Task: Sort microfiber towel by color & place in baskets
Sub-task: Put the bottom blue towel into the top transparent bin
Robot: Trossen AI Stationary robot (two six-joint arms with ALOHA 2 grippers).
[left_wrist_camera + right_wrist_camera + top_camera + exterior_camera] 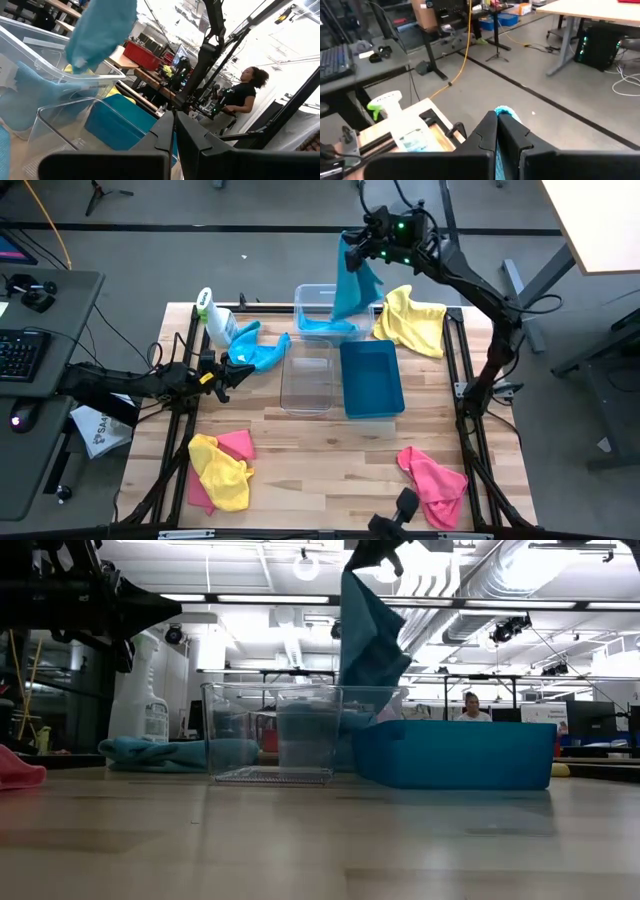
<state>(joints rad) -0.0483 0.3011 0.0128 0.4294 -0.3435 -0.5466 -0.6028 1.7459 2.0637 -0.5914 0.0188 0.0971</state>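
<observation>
My right gripper (362, 248) is high over the table's far edge, shut on a blue towel (350, 285) that hangs down from it. The towel also shows in the low view (370, 635). Below it stands a clear bin (325, 305) with blue cloth (325, 326) in it. A second clear bin (308, 375) and a teal bin (372, 377) stand nearer. My left gripper (230, 372) is shut and empty at the table's left, beside another blue towel (258, 350) that lies on the table. My right gripper pinches the blue towel's top end (502, 111) between its two fingers, which come nearly from the side. A small tuft of cloth sticks out past the fingertips. The towel hangs slack below the gripper, and its lower end (345, 315) reaches the far clear bin.
A white spray bottle (215, 315) stands at the far left. A yellow towel (410, 318) lies at the far right, a yellow and pink pile (220, 465) at the near left, and a pink towel (435, 480) at the near right. A person (472, 708) sits beyond the table.
</observation>
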